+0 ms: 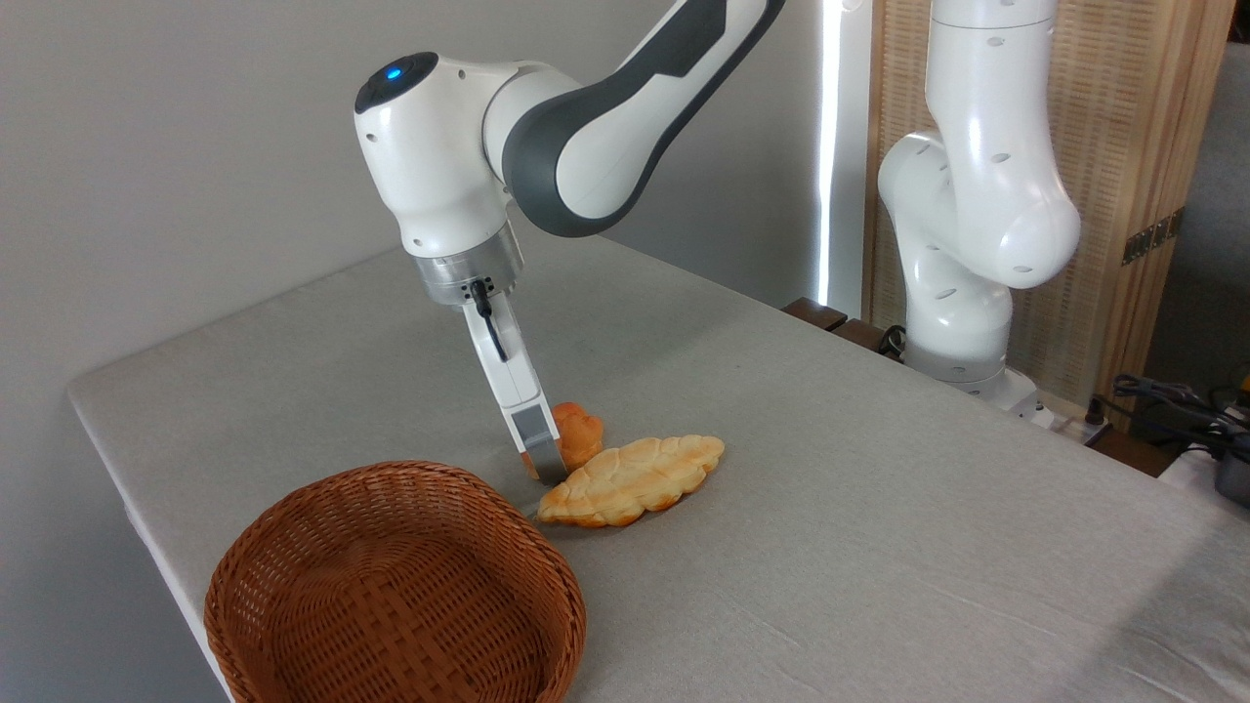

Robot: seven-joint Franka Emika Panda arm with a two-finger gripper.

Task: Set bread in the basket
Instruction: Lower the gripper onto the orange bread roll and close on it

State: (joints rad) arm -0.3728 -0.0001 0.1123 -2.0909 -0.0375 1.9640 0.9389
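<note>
Table (879,547) clear rightward | tool (543,467) at bun (580,434), grip unclear | basket (293,547) near front edge

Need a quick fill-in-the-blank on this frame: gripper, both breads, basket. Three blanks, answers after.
1. The gripper is down at the small deep-orange knotted bun, which lies on the ____.
2. The round reddish-brown woven wicker basket holds ____ bread.
3. The longer, paler leaf-shaped flat bread lies to the ____ of the basket in the picture.

Missing words: table; no; right
</note>
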